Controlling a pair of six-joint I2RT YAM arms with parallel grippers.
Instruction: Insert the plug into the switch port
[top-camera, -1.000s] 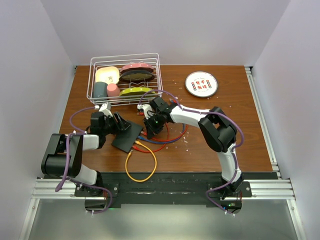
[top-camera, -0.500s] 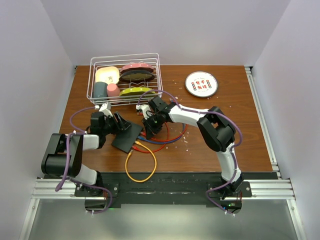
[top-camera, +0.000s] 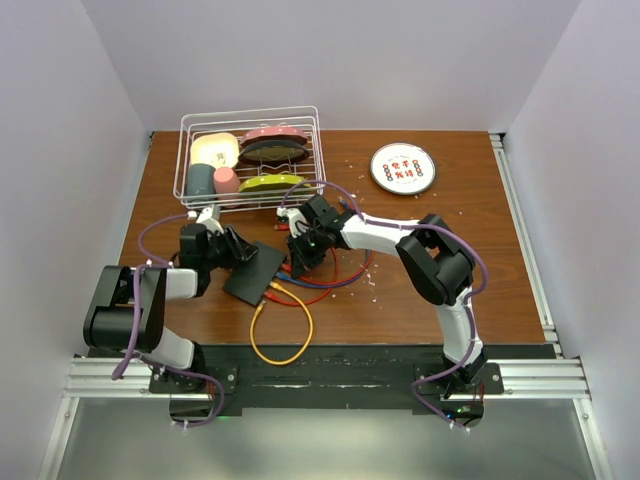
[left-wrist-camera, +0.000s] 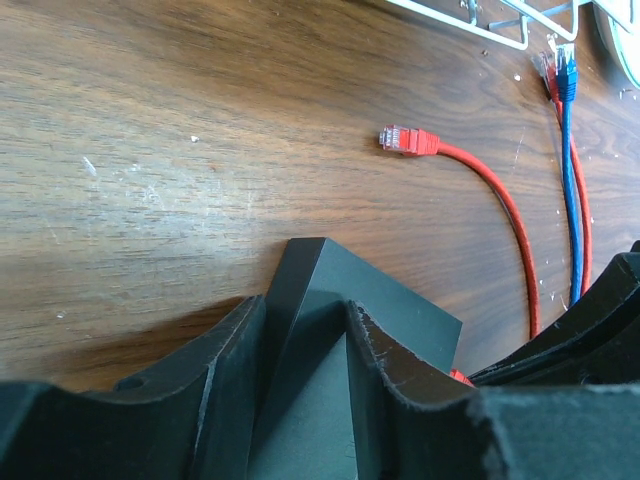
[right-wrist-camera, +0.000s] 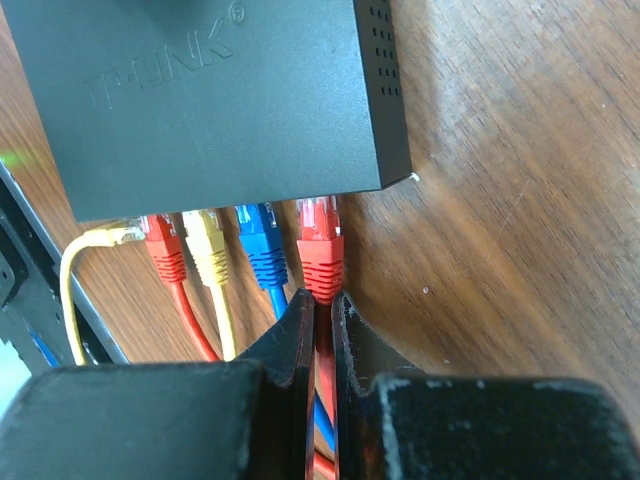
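While the left hand (left-wrist-camera: 305, 312) straddles the switch (right-wrist-camera: 220, 90), grip unclear, the right hand (right-wrist-camera: 322, 305) clamps the red plug (right-wrist-camera: 320, 245).

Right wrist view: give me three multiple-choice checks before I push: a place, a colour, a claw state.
1. In the row at the switch, the held plug has as its neighbour: A blue plug, B yellow plug, C nothing.
2. The held plug is: A yellow, B blue, C red.
3. The right claw is: A wide open, B shut on the held plug, C shut on nothing.
Key: 1 A, blue sits directly left of it; 2 C, its boot is red; 3 B, it pinches just behind the boot.
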